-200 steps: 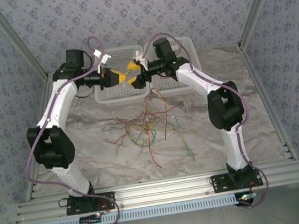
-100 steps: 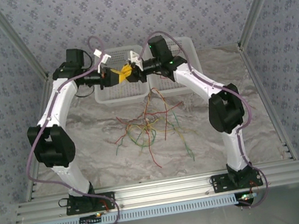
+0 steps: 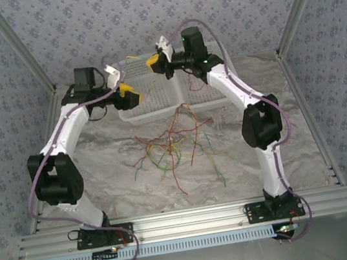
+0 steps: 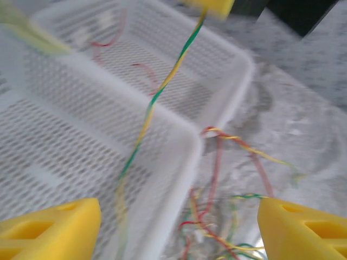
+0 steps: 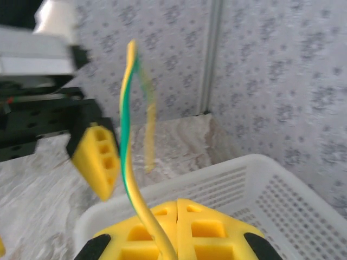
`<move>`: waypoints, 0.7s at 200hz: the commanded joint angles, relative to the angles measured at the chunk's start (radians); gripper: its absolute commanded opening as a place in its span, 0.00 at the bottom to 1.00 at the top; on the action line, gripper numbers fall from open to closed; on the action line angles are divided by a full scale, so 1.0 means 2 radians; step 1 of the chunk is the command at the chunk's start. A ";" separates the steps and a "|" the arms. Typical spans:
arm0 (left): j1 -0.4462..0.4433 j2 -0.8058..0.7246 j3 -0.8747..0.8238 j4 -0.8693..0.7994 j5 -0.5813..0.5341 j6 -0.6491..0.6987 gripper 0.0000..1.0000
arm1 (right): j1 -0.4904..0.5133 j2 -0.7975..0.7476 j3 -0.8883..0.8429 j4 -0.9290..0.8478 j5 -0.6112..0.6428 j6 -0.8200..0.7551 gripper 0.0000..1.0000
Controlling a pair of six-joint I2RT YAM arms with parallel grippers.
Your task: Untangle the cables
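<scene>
My right hand grips one yellow-green wire above the baskets at the far edge of the counter. My left hand stands wide and empty. The cable tangle lies mid-counter, well clear of all edges.

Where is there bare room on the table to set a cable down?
Bare table right of the right arm, and a strip between the cables and the front rail. Crowded: the middle tangle; baskets at the far edge.

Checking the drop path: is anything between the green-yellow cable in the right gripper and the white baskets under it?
Nothing visible does. The green-yellow cable hangs from the right gripper directly over the white baskets; the left gripper stands open, off to one side.
</scene>
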 commanded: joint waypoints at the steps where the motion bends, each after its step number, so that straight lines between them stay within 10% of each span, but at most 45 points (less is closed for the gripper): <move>1: 0.023 -0.044 -0.038 0.122 -0.053 -0.047 0.76 | 0.000 0.042 0.068 -0.028 0.048 0.033 0.00; 71: 0.023 -0.141 -0.163 0.234 -0.124 -0.096 0.75 | 0.010 0.198 0.231 -0.105 0.166 0.062 0.00; 104: -0.013 -0.152 -0.174 0.225 -0.202 -0.119 0.76 | 0.018 0.252 0.263 -0.117 0.215 0.081 0.67; 140: -0.087 -0.157 -0.187 0.197 -0.300 -0.136 0.76 | 0.021 0.221 0.277 -0.157 0.255 0.089 0.88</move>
